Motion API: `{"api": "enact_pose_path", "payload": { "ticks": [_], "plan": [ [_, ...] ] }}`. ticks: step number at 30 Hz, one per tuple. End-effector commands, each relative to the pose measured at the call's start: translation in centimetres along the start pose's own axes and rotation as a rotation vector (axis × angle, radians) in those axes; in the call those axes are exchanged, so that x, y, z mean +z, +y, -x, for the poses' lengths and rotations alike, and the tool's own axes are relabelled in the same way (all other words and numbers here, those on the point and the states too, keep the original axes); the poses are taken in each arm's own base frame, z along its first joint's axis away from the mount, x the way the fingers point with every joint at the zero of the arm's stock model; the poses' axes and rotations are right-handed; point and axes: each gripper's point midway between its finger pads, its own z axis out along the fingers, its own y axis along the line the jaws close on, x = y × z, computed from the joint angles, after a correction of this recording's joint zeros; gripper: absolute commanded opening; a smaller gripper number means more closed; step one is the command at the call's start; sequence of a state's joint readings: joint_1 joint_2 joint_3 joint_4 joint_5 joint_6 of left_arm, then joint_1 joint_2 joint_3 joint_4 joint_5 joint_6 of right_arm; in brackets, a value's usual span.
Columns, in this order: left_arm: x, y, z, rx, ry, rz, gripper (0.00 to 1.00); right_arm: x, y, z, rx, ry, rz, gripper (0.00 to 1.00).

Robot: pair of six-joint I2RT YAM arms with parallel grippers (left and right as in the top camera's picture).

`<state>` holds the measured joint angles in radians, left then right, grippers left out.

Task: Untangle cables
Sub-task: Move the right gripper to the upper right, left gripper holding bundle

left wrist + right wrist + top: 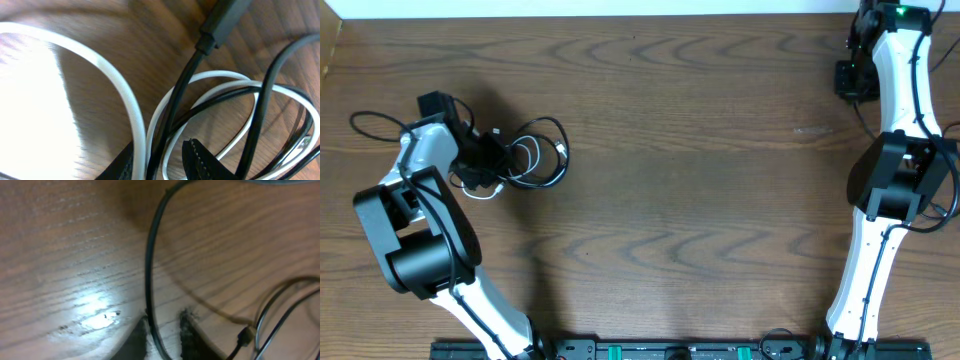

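Progress looks slight: thin black and white plug-ended cables point(532, 152) lie knotted at nine o'clock on the brown wooden table point(700, 200). Strands pass between the left gripper's point(480, 160) narrow jaws, and I cannot tell whether they are pinched. At two o'clock the right gripper point(164, 325) stands slightly parted around one thin black cord point(148, 255). The arm's own black wires point(918, 90) crowd close by.

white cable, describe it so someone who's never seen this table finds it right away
On the wooden table, look at the left side, where the left arm reaches into a small tangle of cables. The white cable loops through that tangle; it is the only pale cord, the others being black.
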<state>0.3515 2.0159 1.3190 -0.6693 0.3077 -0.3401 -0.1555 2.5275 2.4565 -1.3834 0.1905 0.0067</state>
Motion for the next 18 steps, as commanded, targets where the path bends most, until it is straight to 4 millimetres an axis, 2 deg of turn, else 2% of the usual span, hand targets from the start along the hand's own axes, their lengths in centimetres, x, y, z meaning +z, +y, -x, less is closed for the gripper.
{"api": "enact_pose_path", "payload": {
  "ticks": [1, 2, 3, 9, 12, 15, 18],
  "plan": [
    [1.0, -1.3, -1.4, 0.053, 0.029, 0.019, 0.32, 0.1, -0.2, 0.0, -0.004, -0.003, 0.009, 0.45],
    [1.2, -1.8, -1.7, 0.069, 0.033, 0.019, 0.32, 0.1, -0.3, 0.0, -0.002, -0.003, 0.008, 0.78],
    [1.3, -2.2, -2.0, 0.082, 0.037, 0.019, 0.32, 0.1, -0.3, 0.1, -0.002, -0.004, 0.008, 0.97],
    [1.9, -5.1, -4.2, 0.161, 0.072, -0.005, 0.33, 0.0, 0.0, 0.8, -0.03, -0.034, 0.009, 0.99],
    [1.7, -7.6, -5.5, 0.179, 0.124, -0.114, 0.41, -0.6, 0.3, 1.2, -0.068, -0.05, 0.009, 0.99],
    [0.0, -10.4, -5.9, 0.172, 0.158, -0.248, 0.5, -2.3, 0.3, 1.8, -0.071, -0.083, 0.009, 0.99],
    [-2.2, -11.6, -5.4, 0.16, 0.129, -0.28, 0.61, -4.5, 0.5, 2.6, -0.072, -0.131, 0.014, 0.99]
  ]
}}
